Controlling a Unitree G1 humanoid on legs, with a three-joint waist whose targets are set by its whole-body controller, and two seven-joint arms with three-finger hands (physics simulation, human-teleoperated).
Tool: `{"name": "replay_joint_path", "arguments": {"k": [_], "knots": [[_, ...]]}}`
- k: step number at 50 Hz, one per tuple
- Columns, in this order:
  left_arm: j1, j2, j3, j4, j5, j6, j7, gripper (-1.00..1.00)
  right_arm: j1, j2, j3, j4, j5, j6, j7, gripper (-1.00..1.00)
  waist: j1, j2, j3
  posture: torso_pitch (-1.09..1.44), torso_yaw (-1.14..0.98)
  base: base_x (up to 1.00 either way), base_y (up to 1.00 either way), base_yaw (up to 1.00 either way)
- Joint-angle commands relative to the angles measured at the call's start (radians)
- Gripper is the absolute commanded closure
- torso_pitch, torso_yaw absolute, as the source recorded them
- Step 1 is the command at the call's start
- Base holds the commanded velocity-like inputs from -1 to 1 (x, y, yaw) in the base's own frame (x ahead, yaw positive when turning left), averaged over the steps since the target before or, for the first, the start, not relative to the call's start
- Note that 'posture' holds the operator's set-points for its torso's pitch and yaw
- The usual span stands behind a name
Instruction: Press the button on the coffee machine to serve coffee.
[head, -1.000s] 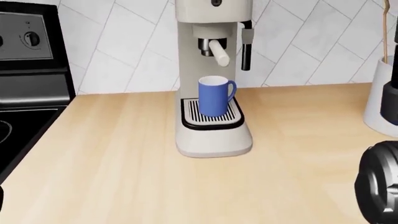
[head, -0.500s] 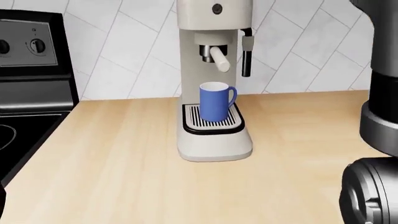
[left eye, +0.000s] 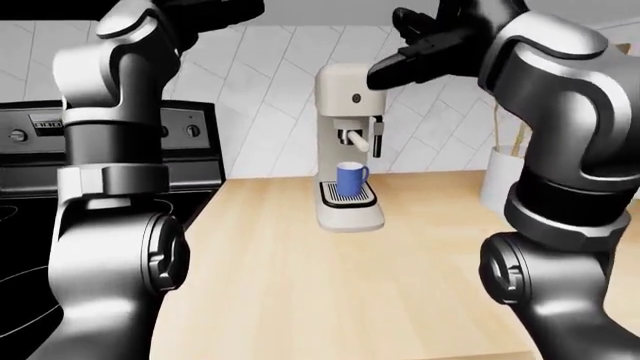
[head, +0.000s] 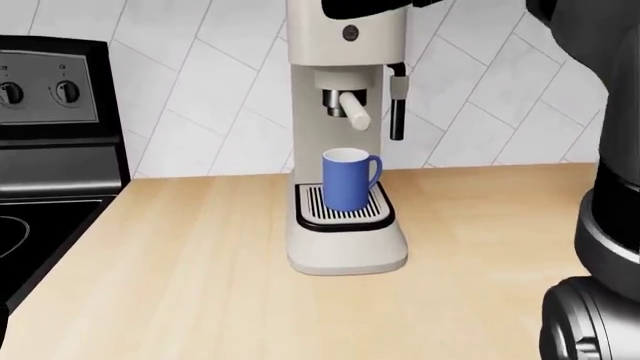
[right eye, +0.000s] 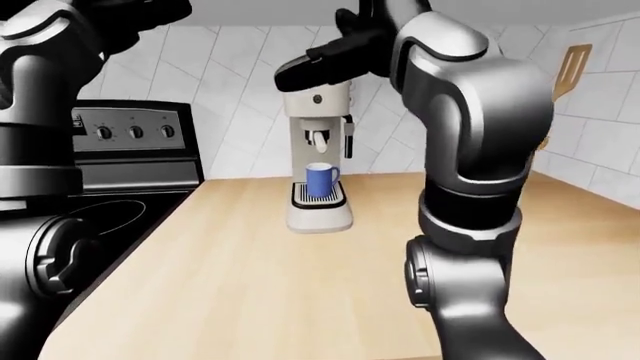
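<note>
Coffee machine (head: 345, 135) upright on desk (head: 200, 255), blue mug (head: 348, 180) on drip tray, button (head: 350, 32) near top. Head view cuts hands; left-eye view shows right hand (left eye: 415, 52) fingers spread beside machine top. Left hand (left eye: 215, 11) state unclear.

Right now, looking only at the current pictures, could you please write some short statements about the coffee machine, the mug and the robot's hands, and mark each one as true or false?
1. A blue mug stands on the drip tray of the coffee machine. True.
2. The mug lies on its side on the counter. False: it stands upright on the tray, under the spout.
3. The right hand is raised near the top of the machine. True.
4. The round button is on the machine's base. False: it is high on the upper body.
5. A stove stands at the head view's left. True.
6. The left hand holds the mug. False: nothing touches the mug.
</note>
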Motion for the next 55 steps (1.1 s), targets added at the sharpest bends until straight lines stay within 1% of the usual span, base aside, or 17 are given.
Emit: {"name": "replay_joint_path", "arguments": {"k": [1,2,3,5,8,11,12,14,18,19,22,23,29,35,38,44,55], "knots": [[-0.029,0.006,0.003,-0.019,0.001,-0.034,-0.004,-1.00,-0.033,-0.008,-0.020,-0.047,0.006,0.030,-0.005,-1.00,0.000,0.002,-0.001,-0.79,0.00,0.00,0.00,0.00],[-0.028,0.005,0.003,-0.022,0.000,-0.034,-0.005,-1.00,-0.027,-0.007,-0.018,-0.074,0.019,0.034,0.010,-1.00,0.000,0.002,0.000,-0.79,0.00,0.00,0.00,0.00],[-0.032,0.007,0.004,-0.033,-0.003,-0.020,0.000,-1.00,-0.012,0.007,-0.019,-0.117,0.046,0.076,0.026,-1.00,0.000,0.001,0.000,-0.79,0.00,0.00,0.00,0.00],[-0.022,0.007,0.005,-0.036,-0.003,-0.025,-0.001,-1.00,0.001,0.009,-0.006,-0.169,0.049,0.110,0.022,-1.00,0.000,0.001,0.001,-0.79,0.00,0.00,0.00,0.00],[-0.023,0.008,0.003,-0.037,-0.002,-0.021,0.000,-1.00,-0.037,0.020,-0.023,-0.184,0.065,0.151,0.023,-1.00,-0.003,0.002,0.000,-0.79,0.00,0.00,0.00,0.00],[-0.022,0.008,0.003,-0.036,-0.002,-0.022,0.000,-1.00,-0.054,0.027,-0.015,-0.203,0.099,0.197,0.042,-1.00,-0.003,0.005,0.001,-0.79,0.00,0.00,0.00,0.00],[-0.023,0.007,0.004,-0.040,-0.003,-0.017,0.003,-1.00,-0.065,0.042,-0.029,-0.203,0.110,0.215,0.040,-1.00,-0.003,0.005,0.002,-0.79,0.00,0.00,0.00,0.00],[-0.022,0.006,0.004,-0.047,-0.004,-0.012,0.006,-1.00,-0.076,0.049,-0.038,-0.200,0.128,0.224,0.041,-1.00,-0.004,0.006,0.001,-0.79,0.00,0.00,0.00,0.00],[-0.029,0.009,0.002,-0.034,-0.001,-0.018,0.000,-1.00,-0.081,0.042,-0.023,-0.196,0.148,0.233,0.041,-1.00,-0.006,0.006,0.000,-0.79,0.00,0.00,0.00,0.00],[-0.031,0.009,0.003,-0.031,0.000,-0.020,0.000,-1.00,-0.084,0.048,-0.031,-0.194,0.151,0.237,0.036,-1.00,-0.006,0.006,0.000,-0.79,0.00,0.00,0.00,0.00],[-0.033,0.009,0.001,-0.032,0.002,-0.016,0.000,-1.00,-0.075,0.047,-0.019,-0.208,0.163,0.257,0.033,-1.00,-0.005,0.007,0.000,-0.79,0.00,0.00,0.00,0.00],[-0.030,0.010,0.003,-0.035,0.001,-0.015,0.000,-1.00,-0.070,0.051,-0.025,-0.212,0.165,0.267,0.027,-1.00,-0.005,0.006,0.001,-0.79,0.00,0.00,0.00,0.00],[-0.028,0.005,0.002,-0.041,-0.001,-0.008,0.004,-1.00,-0.061,0.032,-0.027,-0.204,0.181,0.299,0.038,-1.00,-0.005,0.005,0.000,-0.79,0.00,0.00,0.00,0.00],[-0.021,0.006,0.001,-0.035,0.004,-0.016,0.000,-1.00,0.005,-0.008,-0.014,-0.252,0.206,0.323,0.093,-1.00,-0.004,0.001,0.000,-0.79,0.00,0.00,0.00,0.00],[-0.023,0.005,0.001,-0.037,0.006,-0.011,0.004,-1.00,0.021,-0.014,-0.013,-0.283,0.215,0.343,0.115,-1.00,-0.004,0.000,-0.001,-0.79,0.00,0.00,0.00,0.00],[-0.014,0.007,0.002,-0.036,0.009,-0.016,-0.001,-1.00,0.065,-0.007,-0.004,-0.360,0.221,0.383,0.146,-1.00,-0.006,0.000,0.000,-0.79,0.00,0.00,0.00,0.00],[-0.001,0.005,0.003,-0.040,0.009,-0.020,-0.001,-1.00,0.127,-0.018,0.009,-0.388,0.183,0.363,0.182,-1.00,-0.008,0.000,-0.002,-0.79,0.00,0.00,0.00,0.00]]}}
